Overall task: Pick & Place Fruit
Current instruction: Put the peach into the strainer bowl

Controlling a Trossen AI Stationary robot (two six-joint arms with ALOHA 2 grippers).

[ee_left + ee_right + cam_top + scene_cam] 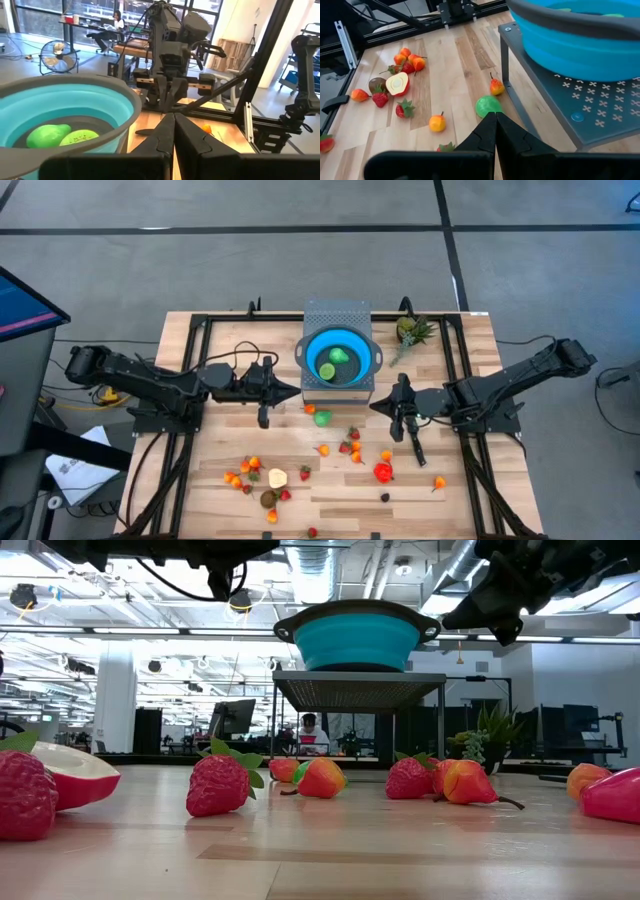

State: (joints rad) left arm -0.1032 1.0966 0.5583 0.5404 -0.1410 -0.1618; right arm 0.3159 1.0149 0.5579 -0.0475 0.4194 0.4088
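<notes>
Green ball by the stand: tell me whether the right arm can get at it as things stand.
Probably yes. The green ball lies on bare wood just ahead of the right gripper, whose fingers are shut, with a few small fruits nearby. The stand's leg beside it could crowd the fingers.

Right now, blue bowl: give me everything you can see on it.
The blue bowl is round, bright blue inside, with a grey rim and two small grey side handles; it looks like soft plastic. It sits upright on a grey perforated metal stand at the table's back centre, raised above the tabletop. Two green fruits lie inside it. Neither gripper touches it.
</notes>
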